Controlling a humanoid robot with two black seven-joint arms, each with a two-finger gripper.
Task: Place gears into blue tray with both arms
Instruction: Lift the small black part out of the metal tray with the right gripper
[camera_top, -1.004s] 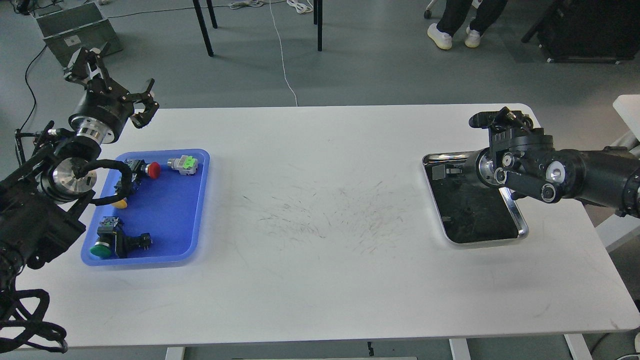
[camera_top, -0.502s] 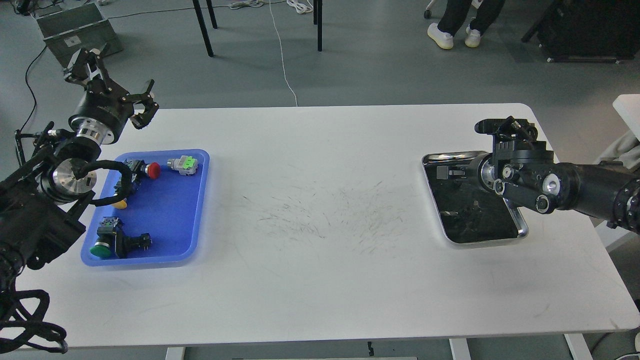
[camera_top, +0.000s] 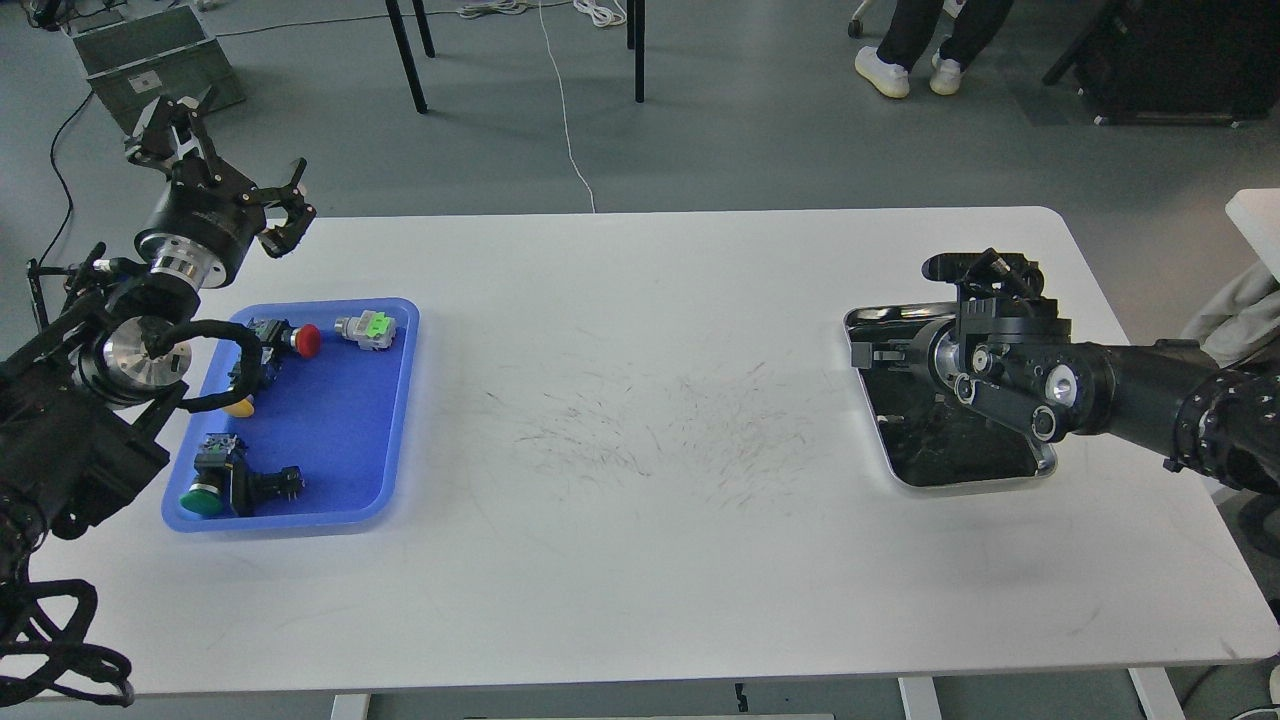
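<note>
The blue tray (camera_top: 345, 430) lies at the table's left and holds several coloured-capped push-button switches. My left gripper (camera_top: 228, 165) hangs open beyond the tray's far edge, above the table's back left corner, with nothing between its fingers. My right gripper (camera_top: 900, 310) stands open over the far left part of the steel tray (camera_top: 960, 484), one finger above the left rim and one over the black lining. I cannot make out the gears against the dark lining, and the right wrist hides part of it.
A red-capped switch (camera_top: 307, 340), a green-faced one (camera_top: 372, 327), a yellow-capped one (camera_top: 238, 408) and a green-capped one (camera_top: 205, 497) sit in the blue tray. The white table (camera_top: 640, 520) is scuffed in the middle. Chair legs, cables and a person's feet are on the floor beyond.
My right arm has moved left and lower, bringing its gripper over the steel tray's left part. The left arm has hardly moved.
</note>
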